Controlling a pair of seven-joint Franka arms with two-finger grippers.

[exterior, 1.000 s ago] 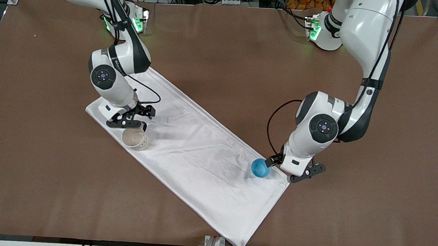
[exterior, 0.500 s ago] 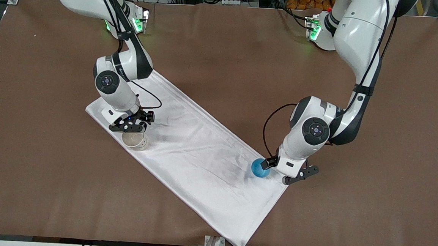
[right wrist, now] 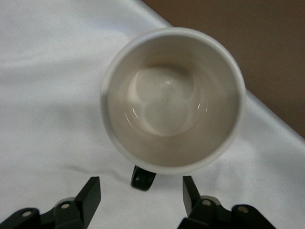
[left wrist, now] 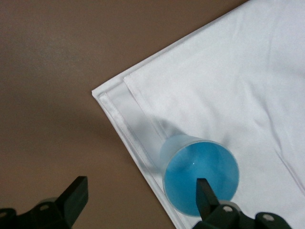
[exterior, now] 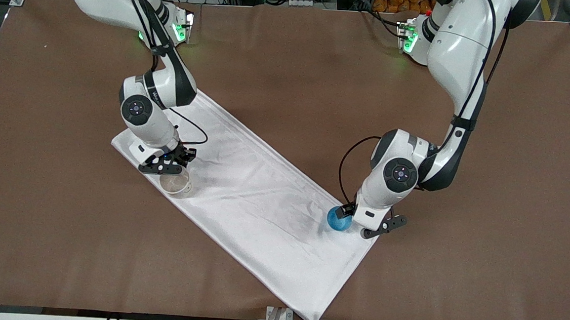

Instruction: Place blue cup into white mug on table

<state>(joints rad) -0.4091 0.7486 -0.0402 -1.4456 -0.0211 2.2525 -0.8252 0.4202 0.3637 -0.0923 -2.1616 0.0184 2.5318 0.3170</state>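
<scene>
The blue cup (exterior: 338, 219) stands upright on the white cloth (exterior: 262, 213) near its corner at the left arm's end of the desk (exterior: 291, 61). The left tool (left wrist: 138, 202) is wide open and empty, one finger over the cup's rim. The right tool (right wrist: 140, 198) grips the handle of the white mug (right wrist: 172, 98), well apart from the cup.

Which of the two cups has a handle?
The white mug, under the right gripper on the white cloth: a black handle sticks out from its side. The blue cup by the left gripper has none.
</scene>
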